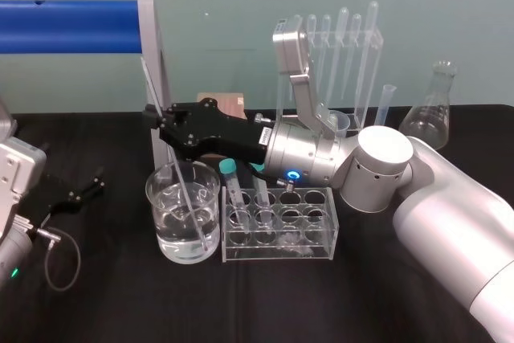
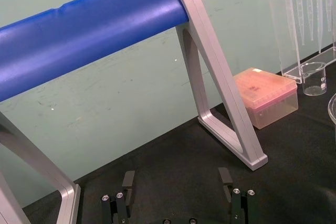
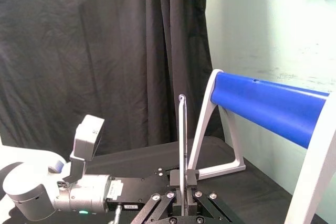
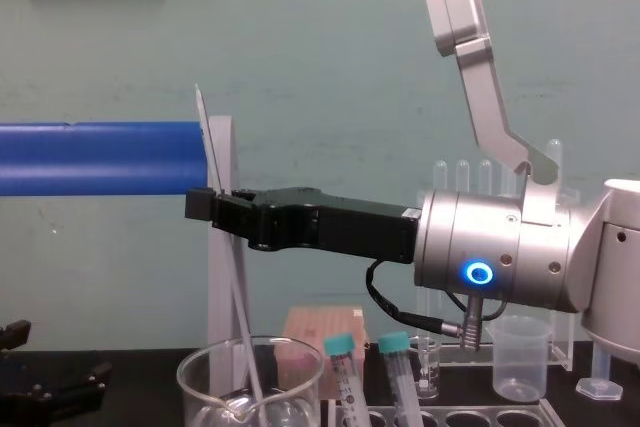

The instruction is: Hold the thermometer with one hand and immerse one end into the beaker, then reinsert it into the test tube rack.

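My right gripper is shut on the thermometer, a long thin glass rod held tilted. Its lower end dips into the water in the large glass beaker; its upper end sticks up past the fingers. From the side, the thermometer slants down through the right gripper into the beaker. The right wrist view shows the rod side-on, clamped in the gripper. Just right of the beaker stands the test tube rack, holding teal-capped tubes. My left gripper rests open, parked at the table's left.
A blue roller on a silver frame stands behind the beaker. At the back right are a clear pipette stand, a small plastic beaker and a conical flask. A pink box sits to the right of the frame.
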